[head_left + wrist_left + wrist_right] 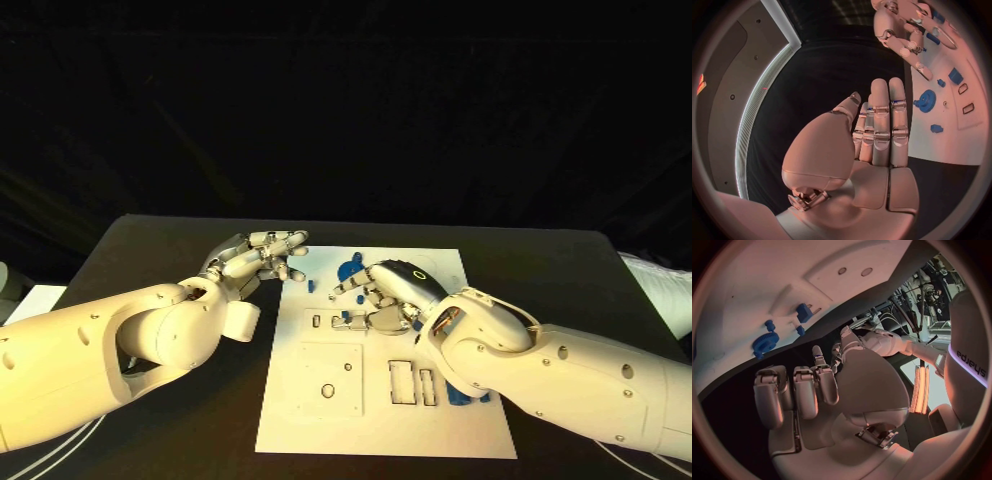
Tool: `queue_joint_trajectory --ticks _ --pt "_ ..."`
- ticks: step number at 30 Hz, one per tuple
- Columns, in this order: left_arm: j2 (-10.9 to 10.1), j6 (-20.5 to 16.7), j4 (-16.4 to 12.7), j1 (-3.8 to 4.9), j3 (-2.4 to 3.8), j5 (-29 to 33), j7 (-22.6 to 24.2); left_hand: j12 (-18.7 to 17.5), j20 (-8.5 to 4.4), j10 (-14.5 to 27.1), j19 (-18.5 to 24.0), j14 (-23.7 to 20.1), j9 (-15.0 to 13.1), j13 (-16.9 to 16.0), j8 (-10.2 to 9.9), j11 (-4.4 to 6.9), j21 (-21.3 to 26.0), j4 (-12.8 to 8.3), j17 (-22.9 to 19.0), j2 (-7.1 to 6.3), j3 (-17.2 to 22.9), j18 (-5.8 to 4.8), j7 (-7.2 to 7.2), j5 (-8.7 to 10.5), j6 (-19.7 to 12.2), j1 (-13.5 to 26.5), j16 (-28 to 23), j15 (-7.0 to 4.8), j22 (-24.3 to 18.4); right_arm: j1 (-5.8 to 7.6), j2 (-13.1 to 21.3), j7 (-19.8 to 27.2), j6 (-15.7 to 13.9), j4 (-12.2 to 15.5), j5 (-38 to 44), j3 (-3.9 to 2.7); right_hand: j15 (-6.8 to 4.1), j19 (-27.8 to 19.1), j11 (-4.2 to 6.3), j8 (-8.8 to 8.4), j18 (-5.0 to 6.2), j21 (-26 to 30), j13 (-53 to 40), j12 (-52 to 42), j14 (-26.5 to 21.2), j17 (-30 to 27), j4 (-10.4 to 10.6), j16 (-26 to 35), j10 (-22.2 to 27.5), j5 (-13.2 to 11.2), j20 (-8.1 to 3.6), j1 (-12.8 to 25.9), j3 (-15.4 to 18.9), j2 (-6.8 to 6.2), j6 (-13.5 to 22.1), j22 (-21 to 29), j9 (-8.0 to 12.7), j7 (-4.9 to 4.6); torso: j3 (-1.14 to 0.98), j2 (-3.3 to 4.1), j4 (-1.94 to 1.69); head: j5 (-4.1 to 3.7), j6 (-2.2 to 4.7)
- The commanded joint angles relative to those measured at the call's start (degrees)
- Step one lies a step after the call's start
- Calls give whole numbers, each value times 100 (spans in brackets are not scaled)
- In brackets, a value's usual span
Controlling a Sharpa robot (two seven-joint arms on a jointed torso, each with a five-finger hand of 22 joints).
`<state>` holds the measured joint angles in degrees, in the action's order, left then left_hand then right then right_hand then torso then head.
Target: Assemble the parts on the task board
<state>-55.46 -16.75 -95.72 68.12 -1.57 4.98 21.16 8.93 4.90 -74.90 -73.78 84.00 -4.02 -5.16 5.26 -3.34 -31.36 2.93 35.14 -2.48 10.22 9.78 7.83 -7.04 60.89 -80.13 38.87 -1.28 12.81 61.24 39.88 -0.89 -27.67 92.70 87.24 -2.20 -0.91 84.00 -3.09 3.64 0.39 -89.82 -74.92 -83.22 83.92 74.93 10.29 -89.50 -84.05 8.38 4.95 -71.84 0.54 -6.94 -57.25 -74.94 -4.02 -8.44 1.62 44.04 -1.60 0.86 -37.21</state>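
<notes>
White plate first: the task board point(378, 395) lies in the middle of the black surface point(173, 250), and its near end carries rectangular cut-outs and a small blue part point(459, 394) at its right edge, just beside the right forearm. Further up, the right hand point(387, 295) hovers over the board's middle with fingers curled downward; whether it pinches anything I cannot tell. Beyond it lies the blue gear point(351, 268), with another blue piece point(312, 286) near the board's left edge. The left hand point(257, 258) hangs beside the far-left corner of the board, fingers straight and together, holding nothing.

I judge the assembly to be at an early stage: parts lie loose and slots stand bare. The next move seems to call for the left hand to close on one small piece and carry it to a matching recess, which needs a fine pinch.

The left wrist view shows the left hand point(879, 135) flat and empty, and past it the gear point(927, 100), a square blue block point(955, 76) and the right hand point(907, 30) above the board point(954, 140). The right wrist view shows the right hand point(798, 395) from behind, and the gear point(765, 342) with small pieces on the board point(742, 290).
</notes>
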Motion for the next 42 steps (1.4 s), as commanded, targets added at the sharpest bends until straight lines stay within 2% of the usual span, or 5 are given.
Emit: queue_joint_trajectory --ticks 1,6,21,28,42 --pt "61 -230 56 3 0 -752 -604 204 -135 -510 -368 446 -3 -183 10 139 -747 49 2846 -59 62 10 -79 35 131 92 2924 -121 635 121 247 1040 106 211 -1165 -30 36 510 -55 -6 1 71 -1200 114 556 1288 7 62 -279 -22 54 -133 67 9 59 -1355 -4 -10 -10 -26 6 18 -1" --pt "122 -34 119 7 0 -1660 -1829 1595 -255 -834 -1030 594 -86 -1461 115 292 -3750 345 5442 -115 -98 -468 -172 45 269 559 5083 -161 4342 466 839 1134 447 457 -2294 -54 32 460 -49 22 23 124 -1160 200 533 1198 -31 114 -241 91 55 -337 70 147 40 -1271 -21 -3 -29 -72 31 31 3" --pt "814 1548 612 395 7 -5200 -5472 5897 -259 -386 -877 600 -1083 -5860 1645 391 -4844 1346 5486 148 -1000 -586 -401 47 28 1305 5113 -273 5706 1148 1962 907 319 93 -3856 -59 21 423 -42 0 40 165 -1147 217 517 1124 -38 156 -238 192 43 -355 126 206 59 -1205 -20 -2 -106 -250 86 79 -94" --pt "1326 1800 1003 536 5 -5831 -5752 6544 -366 -604 -996 600 -2268 -6581 2882 526 -5121 1372 5486 249 -1645 -664 -580 421 -365 1599 5113 -390 6175 1171 2011 770 334 20 -3837 -44 21 407 -42 1 47 182 -1139 236 510 1097 -35 172 -231 200 42 -347 140 205 62 -1177 -20 -2 -145 -274 110 106 -141" --pt "1894 2217 1459 647 -4 -6216 -5883 6633 -398 -633 -1030 600 -2764 -6696 3260 553 -5188 1377 5486 339 -1962 -685 -608 427 -659 1644 5113 -416 6305 1169 1957 673 379 -90 -3772 -17 20 393 -41 5 53 198 -1127 261 504 1070 -33 188 -223 234 40 -344 165 211 61 -1152 -22 0 -129 -262 100 129 -194"
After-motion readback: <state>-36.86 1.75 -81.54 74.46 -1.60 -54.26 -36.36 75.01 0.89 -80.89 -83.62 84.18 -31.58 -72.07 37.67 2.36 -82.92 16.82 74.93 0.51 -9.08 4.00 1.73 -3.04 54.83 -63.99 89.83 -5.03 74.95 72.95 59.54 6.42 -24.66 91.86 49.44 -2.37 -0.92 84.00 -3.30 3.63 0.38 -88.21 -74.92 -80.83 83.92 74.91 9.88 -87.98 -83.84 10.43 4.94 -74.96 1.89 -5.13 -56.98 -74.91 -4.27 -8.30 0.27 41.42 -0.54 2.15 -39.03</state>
